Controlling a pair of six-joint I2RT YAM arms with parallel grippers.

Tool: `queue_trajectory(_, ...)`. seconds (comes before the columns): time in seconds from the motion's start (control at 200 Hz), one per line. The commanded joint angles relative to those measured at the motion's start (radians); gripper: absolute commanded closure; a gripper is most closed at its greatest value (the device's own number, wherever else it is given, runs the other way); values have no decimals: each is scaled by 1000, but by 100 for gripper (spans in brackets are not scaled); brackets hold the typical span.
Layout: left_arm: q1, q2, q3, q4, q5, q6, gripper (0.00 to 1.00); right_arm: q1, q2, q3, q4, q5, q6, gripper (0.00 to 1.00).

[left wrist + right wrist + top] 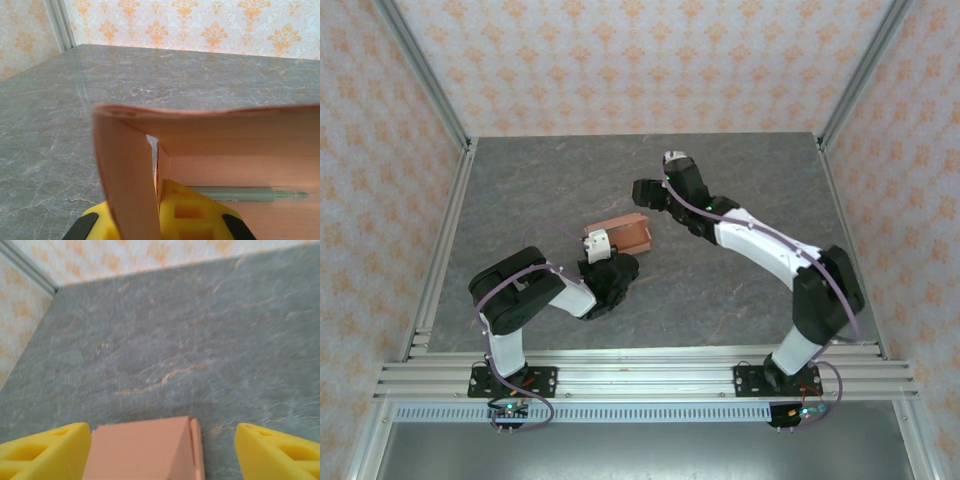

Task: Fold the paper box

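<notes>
The paper box (628, 231) is salmon-orange card, partly folded, lying mid-table. My left gripper (599, 247) is at its left end, shut on one of its walls. In the left wrist view its yellow fingers (186, 210) pinch an upright card wall beside a raised flap (125, 175) of the paper box (235, 135). My right gripper (657, 178) hovers open, up and to the right of the box. From the right wrist, the paper box (145, 452) lies low between the wide-apart yellow fingers (42, 452) of the right gripper (162, 434), touching neither.
A thin grey stick (247, 194) lies inside the box along its floor. The grey marble table (550, 180) is bounded by aluminium posts (425, 75) and patterned walls on three sides. The right wrist view is blurred by motion.
</notes>
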Motion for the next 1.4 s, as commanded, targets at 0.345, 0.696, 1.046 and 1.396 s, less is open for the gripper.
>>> queue_trajectory(0.345, -2, 33, -4, -72, -19, 28, 98, 2, 141, 75, -185, -122, 45, 25)
queue_trajectory(0.696, -4, 16, -20, -60, 2, 38, 93, 7, 143, 21, -156, -114, 66, 27)
queue_trajectory(1.046, -4, 7, -32, -51, 39, 46, 89, 9, 149, -18, -143, -95, 75, 29)
queue_trajectory(1.396, -21, -38, -67, -66, 66, 37, 72, 12, 169, -22, -132, -85, 82, 30)
